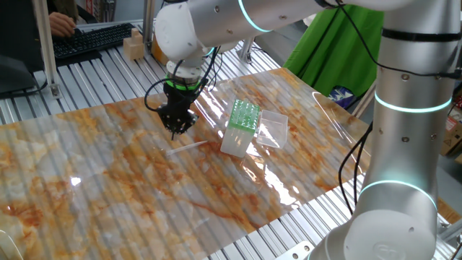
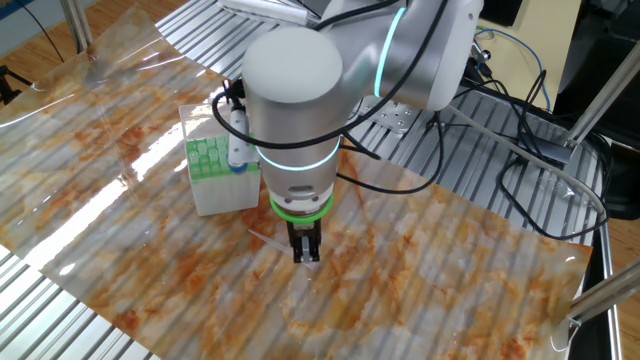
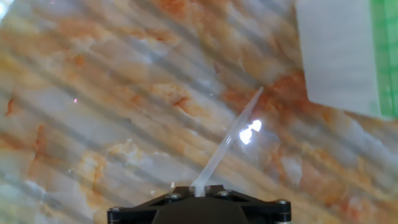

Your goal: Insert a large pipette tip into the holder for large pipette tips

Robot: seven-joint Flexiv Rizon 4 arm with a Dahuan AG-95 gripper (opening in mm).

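1. In one fixed view, the gripper hangs at the end of the silver arm, pointing down at the counter, which is covered with an orange-and-white marbled sheet. The large pipette tip lies flat on that sheet just below the fingers and reaches toward the holder for large pipette tips. The holder stands near the gripper, its green grid on top and its clear lid folded out flat on the far side. From this side it is not clear whether the fingers touch the tip. A keyboard sits on the slatted table beyond the sheet.

2. In the other fixed view, the arm's wide round wrist fills the middle and the dark gripper pokes out beneath its green ring, low over the counter. The holder stands just beside the wrist. The tip cannot be made out clearly here. Black cables trail over the slats behind.

3. In the hand view, the gripper shows at the bottom edge with its fingers drawn close together above the wide end of the tip. The tip runs away from the fingers, its point ending just short of the white wall of the holder; the green grid shows at the right edge.
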